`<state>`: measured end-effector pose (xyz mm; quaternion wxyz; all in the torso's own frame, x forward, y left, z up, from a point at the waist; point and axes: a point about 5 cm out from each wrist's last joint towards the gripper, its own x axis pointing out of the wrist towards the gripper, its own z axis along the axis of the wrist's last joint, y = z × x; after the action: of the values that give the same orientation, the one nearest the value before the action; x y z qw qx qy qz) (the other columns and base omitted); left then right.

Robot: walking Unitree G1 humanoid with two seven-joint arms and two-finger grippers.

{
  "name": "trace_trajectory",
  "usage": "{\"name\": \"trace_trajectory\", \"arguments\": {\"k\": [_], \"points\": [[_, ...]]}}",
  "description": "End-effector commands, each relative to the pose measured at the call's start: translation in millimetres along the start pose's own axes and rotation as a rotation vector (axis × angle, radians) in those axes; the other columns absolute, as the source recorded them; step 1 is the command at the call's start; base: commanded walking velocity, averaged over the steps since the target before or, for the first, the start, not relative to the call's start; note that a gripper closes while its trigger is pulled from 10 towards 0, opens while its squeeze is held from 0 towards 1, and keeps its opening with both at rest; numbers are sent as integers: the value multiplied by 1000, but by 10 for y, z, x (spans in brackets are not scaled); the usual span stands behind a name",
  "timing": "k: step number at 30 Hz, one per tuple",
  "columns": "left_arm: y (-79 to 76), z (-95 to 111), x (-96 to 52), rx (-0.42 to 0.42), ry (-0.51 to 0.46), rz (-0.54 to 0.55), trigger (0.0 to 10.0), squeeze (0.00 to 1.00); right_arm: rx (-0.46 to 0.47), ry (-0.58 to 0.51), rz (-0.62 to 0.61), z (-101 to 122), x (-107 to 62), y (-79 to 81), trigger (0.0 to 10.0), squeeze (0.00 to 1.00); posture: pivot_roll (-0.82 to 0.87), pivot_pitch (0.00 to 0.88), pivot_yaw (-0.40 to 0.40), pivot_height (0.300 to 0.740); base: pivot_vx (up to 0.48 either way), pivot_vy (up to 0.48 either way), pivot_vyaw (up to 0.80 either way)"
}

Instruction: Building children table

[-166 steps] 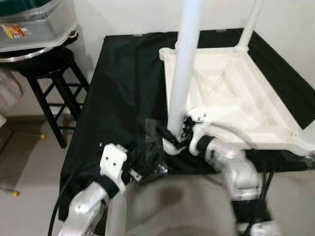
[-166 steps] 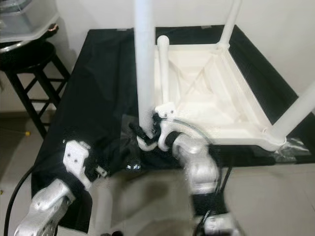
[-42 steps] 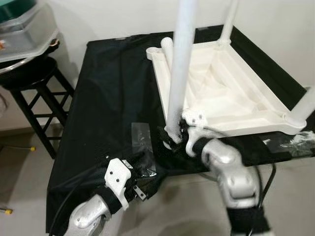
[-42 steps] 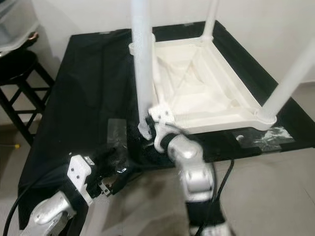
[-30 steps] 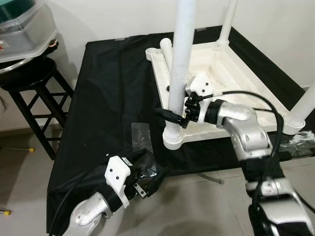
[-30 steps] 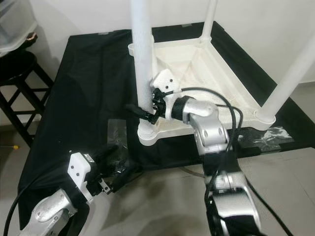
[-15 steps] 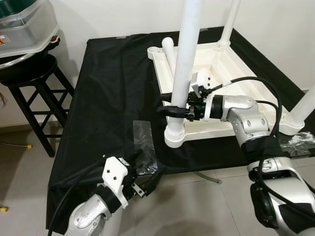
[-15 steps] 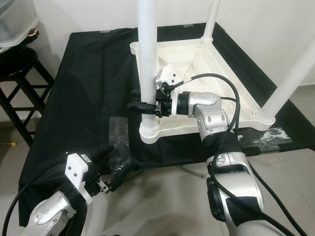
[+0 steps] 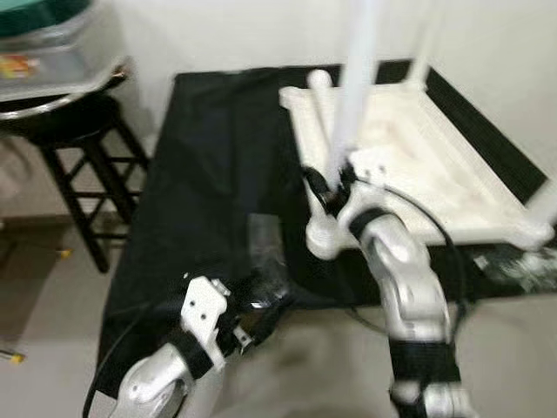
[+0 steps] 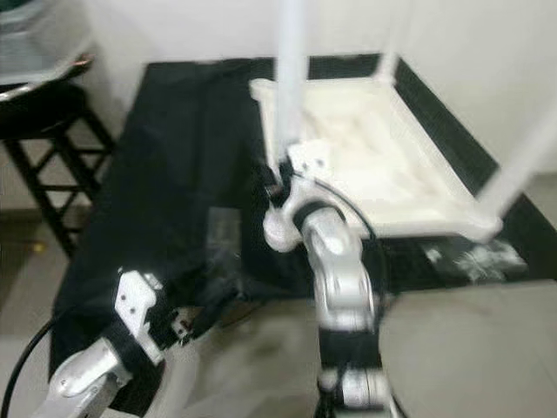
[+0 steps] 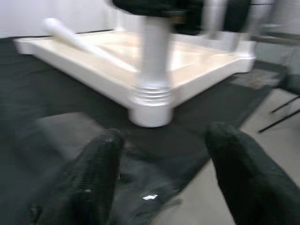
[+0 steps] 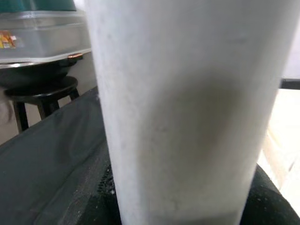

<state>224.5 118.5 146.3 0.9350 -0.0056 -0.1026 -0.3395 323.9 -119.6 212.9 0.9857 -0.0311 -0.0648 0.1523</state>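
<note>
Right tool point(image 9: 326, 185) is clamped low on the rigid, smooth white plastic cylindrical table leg point(image 9: 355, 83); left tool point(image 11: 159, 154) hangs apart.

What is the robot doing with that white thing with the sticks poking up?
It is putting together a little table. The white tabletop lies upside down on a black cloth. The right gripper is closed around one white leg near its bottom, where it stands in the corner socket. The left gripper is open, low by the near edge, holding nothing.
</note>
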Motion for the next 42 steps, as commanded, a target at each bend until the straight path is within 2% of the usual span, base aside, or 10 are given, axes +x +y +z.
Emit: {"name": "trace_trajectory", "arguments": {"k": [1,12,14,15,18,25,26,38,39,42], "points": [[14,-26,6,-13,12,-9,0,0,61,275,17,-555,-149,75,0,0,-9,230,51,740,0,0,0],[82,-53,30,-11,11,12,0,0,94,260,-166,-431,-105,240,0,0,-1,190,49,740,0,0,0],[87,-62,34,-8,12,15,0,0,123,258,-139,-392,-91,248,10000,0,-5,182,52,740,0,0,0],[85,-67,37,-8,13,14,8039,0,125,244,-94,-360,-62,237,10000,267,-7,179,51,740,0,0,0],[81,-73,42,-9,15,12,10000,0,140,205,-42,-292,-17,206,10000,1000,-7,177,50,740,0,0,0],[58,-92,49,-8,15,20,10000,0,25,73,523,46,118,70,10000,1000,-1,165,38,740,0,0,0],[54,-93,51,-9,15,21,10000,0,-29,72,584,54,123,18,10000,0,2,163,37,740,0,0,0],[21,-106,39,-6,15,20,10000,0,-85,114,761,75,359,-214,10000,0,23,158,33,740,0,0,0],[16,-109,34,-7,17,22,0,0,-84,104,775,110,403,-235,10000,0,30,162,32,740,0,0,0],[8,-104,24,-9,17,26,0,0,-71,84,801,177,470,-267,4392,0,32,172,34,740,0,0,0]]}}
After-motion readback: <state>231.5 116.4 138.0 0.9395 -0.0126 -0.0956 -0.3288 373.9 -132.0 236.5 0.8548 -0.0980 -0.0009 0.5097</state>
